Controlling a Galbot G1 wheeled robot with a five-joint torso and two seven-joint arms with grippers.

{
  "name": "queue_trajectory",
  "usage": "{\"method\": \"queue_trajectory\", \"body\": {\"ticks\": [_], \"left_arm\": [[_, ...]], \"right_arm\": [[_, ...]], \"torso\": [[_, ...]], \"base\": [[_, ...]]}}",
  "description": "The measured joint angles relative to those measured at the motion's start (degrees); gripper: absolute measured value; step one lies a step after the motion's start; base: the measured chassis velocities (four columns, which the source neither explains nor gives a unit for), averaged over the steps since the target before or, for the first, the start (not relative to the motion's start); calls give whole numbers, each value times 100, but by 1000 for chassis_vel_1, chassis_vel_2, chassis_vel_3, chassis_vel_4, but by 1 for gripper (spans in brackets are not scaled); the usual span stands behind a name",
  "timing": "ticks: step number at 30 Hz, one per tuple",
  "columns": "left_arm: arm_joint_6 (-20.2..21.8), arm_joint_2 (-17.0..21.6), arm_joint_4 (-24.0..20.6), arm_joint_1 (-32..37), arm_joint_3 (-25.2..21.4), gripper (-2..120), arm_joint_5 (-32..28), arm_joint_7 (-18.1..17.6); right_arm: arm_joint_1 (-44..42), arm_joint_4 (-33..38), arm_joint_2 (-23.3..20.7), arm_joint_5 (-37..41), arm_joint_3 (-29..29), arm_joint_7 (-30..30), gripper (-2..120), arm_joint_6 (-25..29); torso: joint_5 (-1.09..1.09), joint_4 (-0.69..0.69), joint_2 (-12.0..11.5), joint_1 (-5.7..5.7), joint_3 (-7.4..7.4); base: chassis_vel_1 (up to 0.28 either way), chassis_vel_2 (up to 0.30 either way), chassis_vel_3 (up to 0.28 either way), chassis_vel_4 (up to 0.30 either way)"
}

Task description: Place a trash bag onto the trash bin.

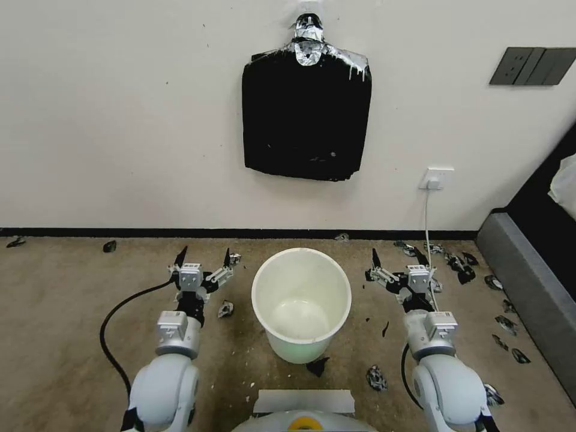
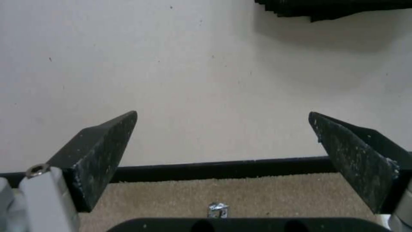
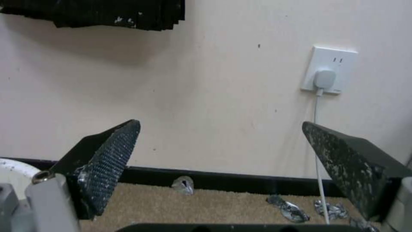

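The cream-white trash bin (image 1: pixel 300 347) stands upright and empty on the carpet, straight ahead between my two arms. The trash bag is in view on the wall. My left gripper (image 1: pixel 205 255) hovers just left of the bin's rim, open, with nothing between its fingers; in the left wrist view the left gripper (image 2: pixel 223 112) faces the bare wall. My right gripper (image 1: pixel 396 258) sits just right of the bin, also open and holding nothing. In the right wrist view the right gripper (image 3: pixel 221 121) faces the wall, with the bin's rim (image 3: pixel 11 170) at the edge.
A flat stack of black bags (image 1: pixel 306 114) hangs on the wall by silver tape, above the bin. A wall outlet (image 1: pixel 437 178) with a white cable is at right. Torn black scraps (image 1: pixel 462 267) litter the carpet. A grey furniture edge (image 1: pixel 528 282) borders the right side.
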Motion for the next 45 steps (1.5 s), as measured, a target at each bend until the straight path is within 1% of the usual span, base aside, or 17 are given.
{"method": "queue_trajectory", "body": {"ticks": [35, 37, 38, 39, 40, 41, 42, 43, 45], "left_arm": [[-20, -4, -8, 35, 0, 100, 2, -7], [-235, -51, -159, 281, 0, 100, 61, -90], [-235, -51, -159, 281, 0, 100, 61, -90], [-405, -92, -276, 487, 0, 100, 113, -159], [-504, -115, -356, 672, 1, 100, 140, -192], [-510, -116, -353, 741, -6, 100, 142, -194], [-510, -116, -353, 741, -6, 100, 142, -194], [-601, -137, -416, 843, 0, 100, 161, -206], [-890, -202, -619, 1186, 3, 100, 230, -268]], "right_arm": [[-42, 30, 0, -8, -9, 11, 100, 13], [-308, 290, -2, -148, -68, 149, 100, 143], [-308, 290, -2, -148, -68, 149, 100, 143], [-541, 501, -4, -268, -122, 261, 100, 253], [-776, 726, -6, -397, -174, 387, 100, 368], [-984, 928, -9, -511, -227, 488, 100, 479], [-984, 928, -9, -511, -227, 488, 100, 479], [-1250, 1168, -12, -647, -286, 620, 100, 603], [-1705, 1603, -14, -893, -394, 855, 100, 830]], "torso": [[0, 0, 0, 0, 0], [1, 0, 0, 0, 0], [1, 0, 0, 0, 0], [-1, 0, 0, 0, 0], [3, 2, 0, 0, 0], [3, 0, 0, 0, 0], [3, 0, 0, 0, 0], [-4, -1, 0, 0, 0], [2, -1, 0, 0, 0]], "base": [[0, 0, 0, 0], [0, 0, 0, 0], [0, 0, 0, 0], [0, 0, 0, 0], [0, 0, 0, 0], [0, 0, 0, 0], [0, 0, 0, 0], [0, 0, 0, 0], [0, 0, 0, 0]]}}
